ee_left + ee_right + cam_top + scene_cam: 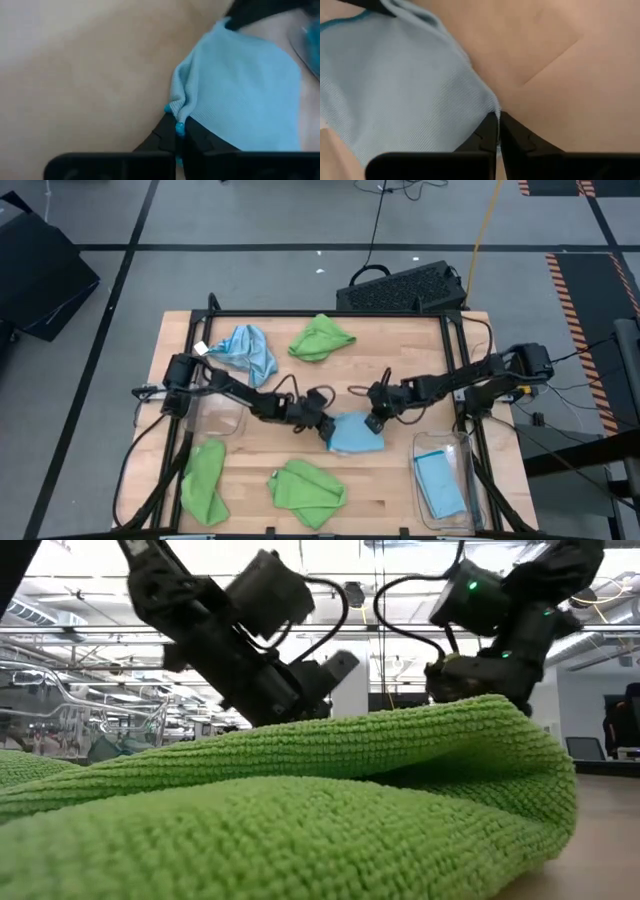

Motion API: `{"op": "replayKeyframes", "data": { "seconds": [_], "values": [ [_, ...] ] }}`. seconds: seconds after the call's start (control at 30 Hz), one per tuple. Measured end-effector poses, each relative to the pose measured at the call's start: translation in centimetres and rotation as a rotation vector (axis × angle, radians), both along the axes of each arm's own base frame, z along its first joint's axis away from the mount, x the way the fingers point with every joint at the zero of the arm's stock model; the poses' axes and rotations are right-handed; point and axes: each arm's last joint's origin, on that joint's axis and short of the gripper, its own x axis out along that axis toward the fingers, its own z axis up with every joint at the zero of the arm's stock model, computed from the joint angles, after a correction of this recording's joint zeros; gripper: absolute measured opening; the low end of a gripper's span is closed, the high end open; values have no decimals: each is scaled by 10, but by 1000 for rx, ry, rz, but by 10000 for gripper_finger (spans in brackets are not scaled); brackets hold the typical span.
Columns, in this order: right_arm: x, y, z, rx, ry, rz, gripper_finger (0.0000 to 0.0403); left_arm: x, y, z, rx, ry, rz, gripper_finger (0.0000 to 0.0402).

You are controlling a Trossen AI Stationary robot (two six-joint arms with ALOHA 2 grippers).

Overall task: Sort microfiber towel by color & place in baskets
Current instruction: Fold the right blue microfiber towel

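from above i see my left gripper (322, 423) and right gripper (374, 420) each clamped on an upper corner of the blue towel (356, 435) at mid-table, the cloth spread below and between them with no clear long axis, while another blue towel (438, 485) lies lengthwise in the clear basket (462, 448) beyond the right gripper. at table level a green towel (300, 810) hides both grips. my wrist views show each pair of fingers (170, 137) (492, 132) pinched together on the cloth's edge.

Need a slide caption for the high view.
Left gripper and right gripper pinch opposite edges of a blue towel mid-table.
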Motion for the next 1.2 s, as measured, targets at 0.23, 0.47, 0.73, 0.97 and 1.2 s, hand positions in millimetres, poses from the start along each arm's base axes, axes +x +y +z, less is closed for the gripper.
{"op": "replayKeyframes", "data": {
  "seconds": [0.23,0.47,0.73,0.97,1.2],
  "values": [
    [-3,-44,0,-78,-3,-38,2,2,57,1,112,12,37,21],
    [-7,-64,6,-79,-31,-44,3,-2,85,10,58,-11,-8,8],
    [-8,-44,31,-71,-147,11,3,-9,57,60,109,-86,-138,8],
    [-15,-2,66,0,-320,79,2,-25,20,97,182,-100,-215,15],
    [-25,51,73,140,-324,183,1,-37,-43,101,172,-100,-396,9]
  ]
}}
